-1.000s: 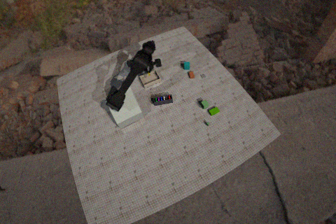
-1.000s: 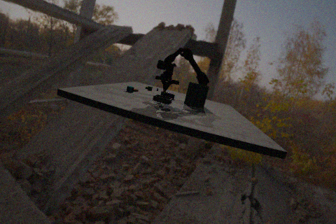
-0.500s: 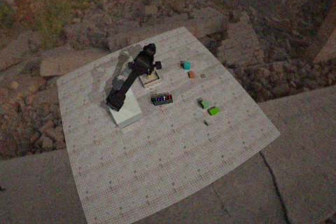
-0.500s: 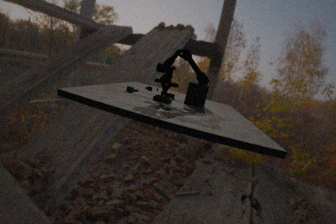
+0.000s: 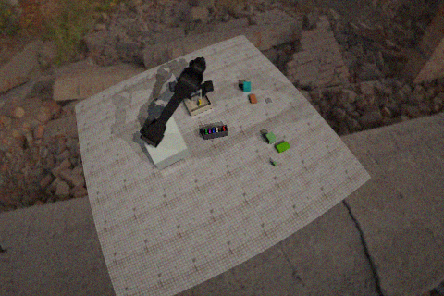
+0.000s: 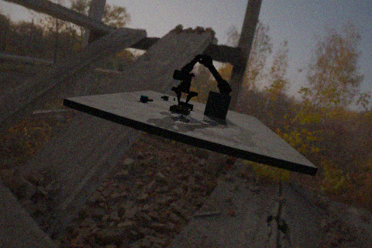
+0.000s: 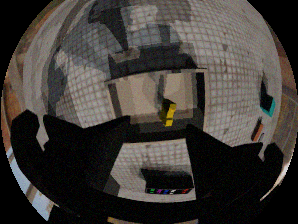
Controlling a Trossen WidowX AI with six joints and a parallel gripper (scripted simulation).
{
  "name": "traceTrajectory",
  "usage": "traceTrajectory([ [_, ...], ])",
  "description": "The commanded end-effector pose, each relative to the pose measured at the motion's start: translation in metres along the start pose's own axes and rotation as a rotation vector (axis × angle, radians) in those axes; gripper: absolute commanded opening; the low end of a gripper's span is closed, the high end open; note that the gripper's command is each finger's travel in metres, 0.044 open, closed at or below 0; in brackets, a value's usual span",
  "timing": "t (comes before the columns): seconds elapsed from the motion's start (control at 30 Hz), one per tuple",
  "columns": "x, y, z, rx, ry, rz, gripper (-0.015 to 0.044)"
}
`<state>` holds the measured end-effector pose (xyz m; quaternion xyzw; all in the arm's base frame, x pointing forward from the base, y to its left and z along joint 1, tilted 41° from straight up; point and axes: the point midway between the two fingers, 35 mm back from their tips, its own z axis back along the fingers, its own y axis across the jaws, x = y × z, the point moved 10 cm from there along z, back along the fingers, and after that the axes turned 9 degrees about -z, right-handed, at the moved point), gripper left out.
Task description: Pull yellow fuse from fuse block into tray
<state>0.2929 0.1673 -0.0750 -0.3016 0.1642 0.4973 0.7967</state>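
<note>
The yellow fuse is over the inside of the beige tray, near its front wall in the wrist view. Whether it rests on the tray floor I cannot tell. My gripper is open above the tray, pointing down, with a finger on each side of the fuse and a gap to both in the wrist view. The dark fuse block stands apart from the tray, with several coloured fuses in a row. In the exterior view the fuse is too dark to make out.
A teal block and an orange block lie to the right of the tray. Green blocks lie farther right of the fuse block. The arm's pale base box is left of the fuse block.
</note>
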Motion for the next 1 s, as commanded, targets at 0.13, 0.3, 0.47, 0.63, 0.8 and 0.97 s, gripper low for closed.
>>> traceTrajectory([
  [0.13,0.0006,0.0005,0.0350,-0.006,-0.009,0.000,0.0330],
  [0.3,0.0006,0.0005,0.0350,-0.006,-0.009,0.000,0.0330],
  [0.47,0.0003,0.0001,0.0330,-0.009,-0.007,0.005,0.0330],
  [0.63,0.0003,0.0001,0.0330,-0.009,-0.007,0.005,0.0330],
  [0.8,0.0003,0.0001,0.0330,-0.009,-0.007,0.005,0.0330],
  [0.97,0.0003,0.0001,0.0330,-0.009,-0.007,0.005,0.0330],
])
